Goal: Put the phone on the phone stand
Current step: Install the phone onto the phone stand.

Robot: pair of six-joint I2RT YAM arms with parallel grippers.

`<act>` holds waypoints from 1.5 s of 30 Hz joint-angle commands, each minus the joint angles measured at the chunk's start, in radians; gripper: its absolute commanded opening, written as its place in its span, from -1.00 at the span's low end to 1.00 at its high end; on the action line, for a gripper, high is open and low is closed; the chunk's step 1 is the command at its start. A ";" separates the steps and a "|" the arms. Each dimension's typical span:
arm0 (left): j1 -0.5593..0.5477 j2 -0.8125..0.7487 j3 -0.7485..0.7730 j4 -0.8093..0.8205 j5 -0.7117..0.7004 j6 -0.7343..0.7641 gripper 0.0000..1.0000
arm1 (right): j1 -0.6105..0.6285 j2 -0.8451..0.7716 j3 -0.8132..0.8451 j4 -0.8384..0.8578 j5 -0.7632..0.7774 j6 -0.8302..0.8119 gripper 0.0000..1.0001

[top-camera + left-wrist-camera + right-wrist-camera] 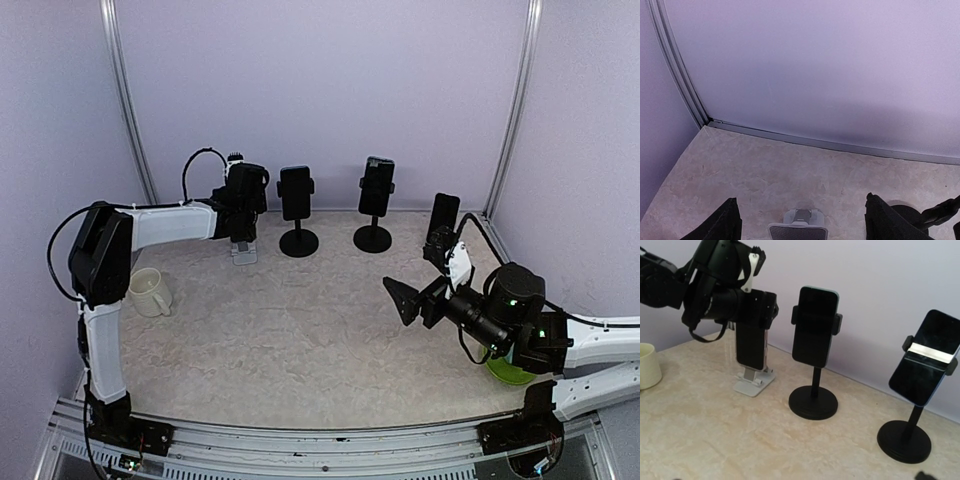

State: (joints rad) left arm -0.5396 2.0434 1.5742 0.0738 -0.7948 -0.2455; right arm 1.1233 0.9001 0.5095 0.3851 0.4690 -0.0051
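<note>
Left pincer (pixel 747 347) hides the phone's (pixel 751 345) grip (contact unclear).

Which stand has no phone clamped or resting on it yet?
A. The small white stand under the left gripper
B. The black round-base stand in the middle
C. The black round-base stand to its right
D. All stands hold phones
A: the white stand sits bare while the left gripper holds the phone just above it; both black stands carry phones.
</note>
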 commanded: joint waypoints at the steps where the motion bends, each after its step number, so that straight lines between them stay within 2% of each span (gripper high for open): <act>1: 0.023 0.022 0.035 0.043 -0.020 0.007 -0.66 | 0.010 0.010 0.005 -0.002 0.006 0.002 1.00; 30: 0.047 0.062 0.020 0.064 0.037 -0.035 -0.65 | 0.010 0.017 0.006 -0.007 0.010 0.000 1.00; 37: 0.058 0.061 0.011 0.058 0.047 -0.055 -0.43 | 0.010 0.016 0.006 -0.008 0.009 -0.001 1.00; 45: 0.066 0.057 -0.005 0.057 0.054 -0.073 -0.28 | 0.010 0.011 0.001 -0.009 0.012 -0.005 1.00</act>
State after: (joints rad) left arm -0.4889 2.1033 1.5753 0.0814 -0.7368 -0.2993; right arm 1.1236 0.9154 0.5095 0.3847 0.4690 -0.0059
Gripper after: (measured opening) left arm 0.785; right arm 0.998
